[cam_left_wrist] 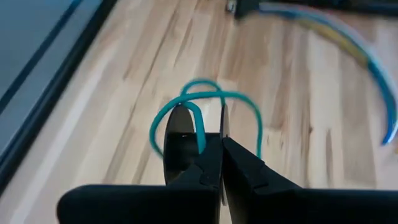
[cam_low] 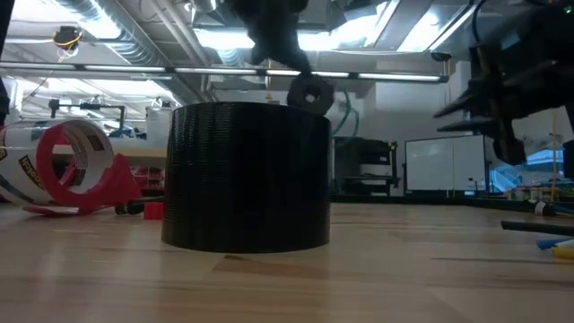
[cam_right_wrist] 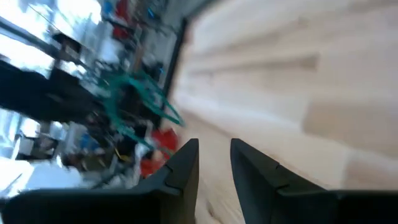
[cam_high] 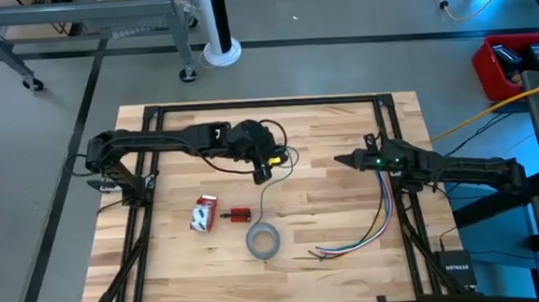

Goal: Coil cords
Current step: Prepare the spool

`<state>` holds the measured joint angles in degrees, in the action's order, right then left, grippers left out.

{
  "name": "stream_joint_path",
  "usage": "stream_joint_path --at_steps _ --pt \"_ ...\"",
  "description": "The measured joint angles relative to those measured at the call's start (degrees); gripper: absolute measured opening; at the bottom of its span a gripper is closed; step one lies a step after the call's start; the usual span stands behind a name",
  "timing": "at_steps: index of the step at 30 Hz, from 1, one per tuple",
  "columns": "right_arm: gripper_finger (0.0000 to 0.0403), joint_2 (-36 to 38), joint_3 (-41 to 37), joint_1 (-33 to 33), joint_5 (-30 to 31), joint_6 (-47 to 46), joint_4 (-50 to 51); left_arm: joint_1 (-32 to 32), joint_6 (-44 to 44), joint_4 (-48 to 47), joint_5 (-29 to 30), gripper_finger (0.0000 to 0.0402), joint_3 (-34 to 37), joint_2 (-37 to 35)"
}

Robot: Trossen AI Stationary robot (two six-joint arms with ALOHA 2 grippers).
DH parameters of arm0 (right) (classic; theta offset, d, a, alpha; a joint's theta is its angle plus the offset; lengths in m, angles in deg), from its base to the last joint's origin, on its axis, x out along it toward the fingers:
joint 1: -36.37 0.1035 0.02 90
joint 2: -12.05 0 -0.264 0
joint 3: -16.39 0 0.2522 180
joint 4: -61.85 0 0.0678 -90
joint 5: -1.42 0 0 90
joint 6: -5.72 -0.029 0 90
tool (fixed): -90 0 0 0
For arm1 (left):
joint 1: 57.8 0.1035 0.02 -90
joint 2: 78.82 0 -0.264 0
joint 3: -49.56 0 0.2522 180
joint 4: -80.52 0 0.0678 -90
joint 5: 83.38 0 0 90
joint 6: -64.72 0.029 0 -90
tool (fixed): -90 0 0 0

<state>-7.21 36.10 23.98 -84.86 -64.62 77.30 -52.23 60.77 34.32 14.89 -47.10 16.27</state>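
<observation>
The thin dark cord loops (cam_high: 279, 152) at the table's middle, and its tail (cam_high: 265, 200) runs toward the near edge up to the grey tape roll (cam_high: 263, 240). In the left wrist view the cord (cam_left_wrist: 208, 96) looks teal, with a small round dark disc (cam_left_wrist: 179, 144) between the fingers. The disc also shows raised in the low view (cam_low: 310, 92). My left gripper (cam_high: 261, 168) is shut on the disc's rim. My right gripper (cam_high: 339, 161) hovers to the right of the loops with a narrow gap between its fingers (cam_right_wrist: 214, 163), holding nothing. My left gripper pinches the rim of the disc between its two fingers, right next to the cord. The loops stick out past the fingertips. The disc hangs clear of the table, and the cord's tail trails slack down to the table by the tape roll.
A red and white tape dispenser (cam_high: 203, 213) and a small red part (cam_high: 241, 214) lie left of the tape roll. A bunch of multicoloured wires (cam_high: 372, 221) lies at the near right. Bare wood shows between the two grippers and along the far edge.
</observation>
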Motion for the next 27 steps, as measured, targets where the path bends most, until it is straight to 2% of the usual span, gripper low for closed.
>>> stream_joint_path --at_steps 6,11,14,18,21,27 --pt "0.0097 -0.14 0.0 -0.01 3.72 2.13 -9.28 -0.07 -1.62 0.31 0.33 0.0 2.15 -0.02" --pt "0.0097 -3.51 0.0 0.0 -1.86 3.52 -12.58 -0.12 -1.62 2.55 -1.86 0.0 2.71 0.02" --pt "0.0097 -7.71 0.0 0.0 -4.91 4.92 -14.64 -0.4 -0.46 4.1 -2.52 0.0 2.7 0.02" --pt "0.0097 -15.02 0.35 0.0 -10.03 8.13 -22.32 -0.71 0.46 5.44 -3.42 0.0 2.7 0.02" --pt "0.0097 -20.36 3.85 0.0 -12.78 11.88 -25.04 -0.71 0.75 5.23 -3.45 0.0 2.7 0.02" --pt "0.0097 -30.86 13.72 0.0 -16.84 25.08 -24.56 -0.19 1.47 4.9 -3.4 0.0 2.7 0.02"
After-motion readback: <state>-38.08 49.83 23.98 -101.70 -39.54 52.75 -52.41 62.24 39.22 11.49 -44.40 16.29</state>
